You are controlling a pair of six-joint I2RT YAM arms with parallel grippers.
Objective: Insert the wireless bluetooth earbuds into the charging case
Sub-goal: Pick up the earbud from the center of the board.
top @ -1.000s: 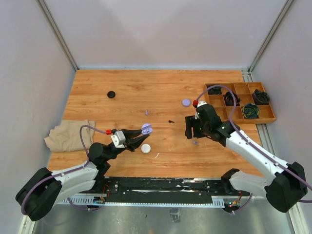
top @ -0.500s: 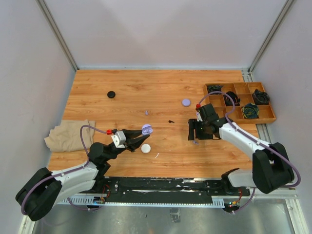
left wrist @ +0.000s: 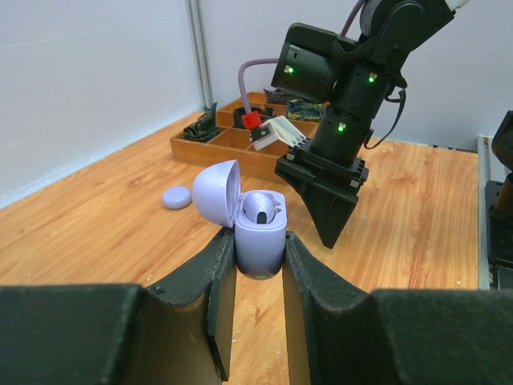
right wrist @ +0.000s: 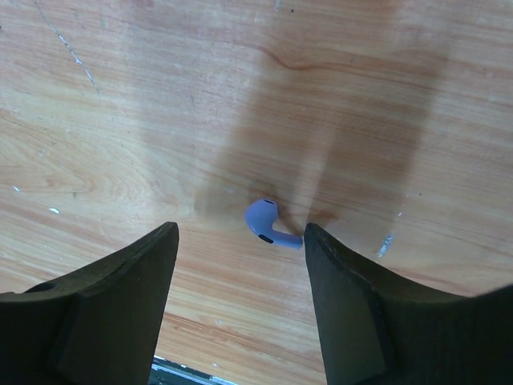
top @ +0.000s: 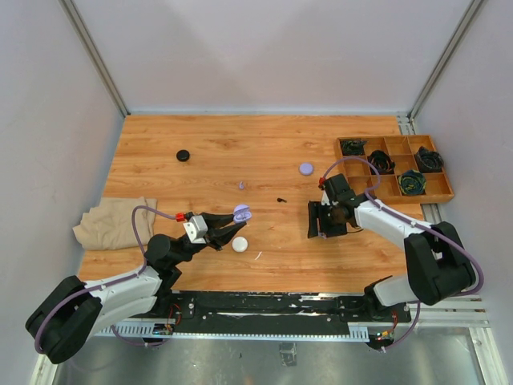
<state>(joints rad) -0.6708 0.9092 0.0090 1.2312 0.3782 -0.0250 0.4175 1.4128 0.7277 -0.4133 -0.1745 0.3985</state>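
Right gripper (right wrist: 239,239), spread wide, straddles lavender earbud (right wrist: 267,224), stem toward one finger; left gripper (left wrist: 258,255) clamps case (left wrist: 260,237).

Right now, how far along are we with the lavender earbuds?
Done: the open case is clamped in the left end effector. In hand: the open right end effector straddles one lavender earbud on the table. Left: grasp and seat it, then the other lavender earbud on the table.
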